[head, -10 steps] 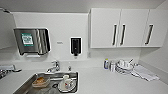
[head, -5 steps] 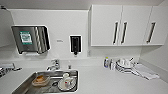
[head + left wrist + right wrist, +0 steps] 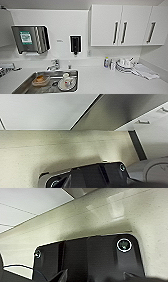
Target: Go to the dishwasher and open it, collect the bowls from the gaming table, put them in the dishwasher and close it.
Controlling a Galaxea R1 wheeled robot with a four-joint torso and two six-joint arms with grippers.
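Dishwasher (image 3: 125,111) steel front, dispenser (image 3: 31,39) green label unreadable, cannot tell hands' grip

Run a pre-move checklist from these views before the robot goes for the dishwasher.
1. Robot faces the kitchen: ok; the white countertop and steel sink lie ahead.
2. Dishwasher front and bar handle found: cannot tell from the head view.
3. Sink contents noted: ok; a brown bowl-like dish and a white cup sit inside.
4. Counter items located: ok; stacked white dishes beside a folded cloth.
5. Fingers of both arms ready: cannot tell.
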